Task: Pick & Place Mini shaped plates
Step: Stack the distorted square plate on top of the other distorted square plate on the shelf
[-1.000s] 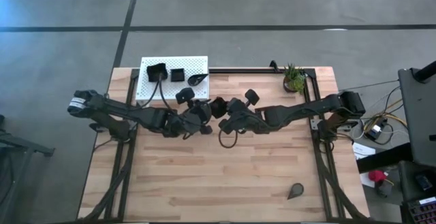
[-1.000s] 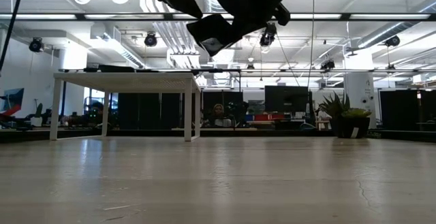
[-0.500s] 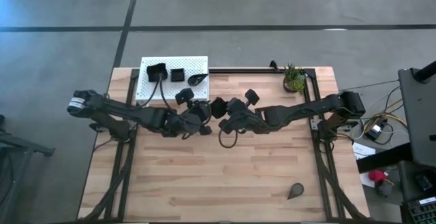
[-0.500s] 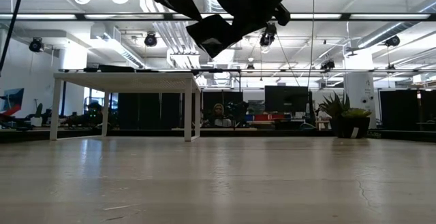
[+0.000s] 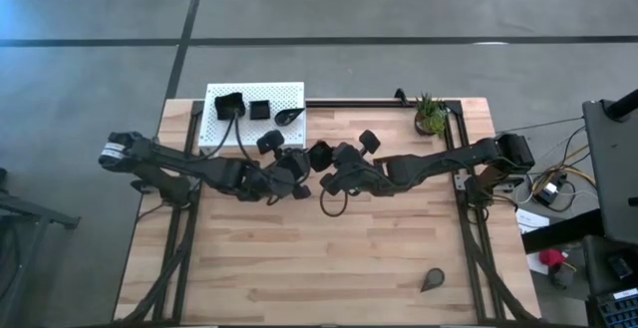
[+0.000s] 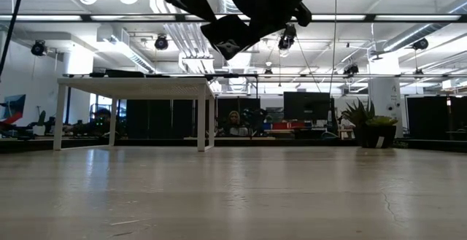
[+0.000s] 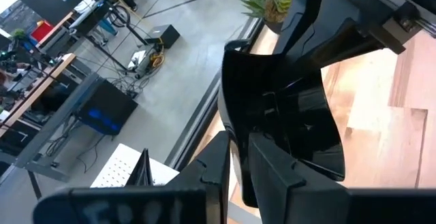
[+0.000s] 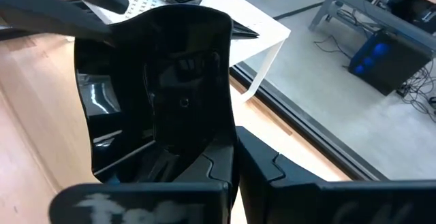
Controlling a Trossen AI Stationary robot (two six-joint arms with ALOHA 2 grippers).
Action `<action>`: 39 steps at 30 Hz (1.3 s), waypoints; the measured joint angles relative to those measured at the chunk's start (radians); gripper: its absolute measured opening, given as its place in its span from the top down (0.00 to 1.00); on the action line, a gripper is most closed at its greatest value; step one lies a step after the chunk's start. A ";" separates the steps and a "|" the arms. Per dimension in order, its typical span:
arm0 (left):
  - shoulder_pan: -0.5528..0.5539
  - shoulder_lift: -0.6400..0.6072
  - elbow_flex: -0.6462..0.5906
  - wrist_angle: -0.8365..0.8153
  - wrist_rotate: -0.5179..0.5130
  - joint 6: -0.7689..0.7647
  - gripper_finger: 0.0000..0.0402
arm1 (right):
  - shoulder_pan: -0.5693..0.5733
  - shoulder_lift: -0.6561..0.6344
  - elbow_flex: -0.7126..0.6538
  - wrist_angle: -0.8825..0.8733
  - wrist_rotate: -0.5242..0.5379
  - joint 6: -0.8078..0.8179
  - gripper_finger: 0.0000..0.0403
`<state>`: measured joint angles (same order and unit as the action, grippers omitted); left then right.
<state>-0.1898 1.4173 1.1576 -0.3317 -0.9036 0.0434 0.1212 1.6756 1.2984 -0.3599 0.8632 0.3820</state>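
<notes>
Nothing moved since earlier frames: mid-air handover.
Left tool (image 5: 299,164) and right tool (image 5: 332,163) both clamp one black plate (image 5: 319,157), lifted above the table (image 5: 329,258).

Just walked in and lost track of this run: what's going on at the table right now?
Both arms meet above the middle of the table, sharing one glossy black plate. The left tool and the right tool each grip an edge of it, held well up in the air in the low view. Three stacks of plates already sit on the white perforated platform. One teardrop plate lies alone near the table's front right.
</notes>
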 joint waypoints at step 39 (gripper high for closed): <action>0.046 0.009 -0.003 -0.027 0.024 -0.020 1.00 | 0.007 -0.005 0.002 0.045 -0.017 -0.053 0.98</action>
<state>-0.1436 1.4265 1.1549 -0.3592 -0.8799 0.0238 0.1281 1.6711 1.2999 -0.3145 0.8460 0.3286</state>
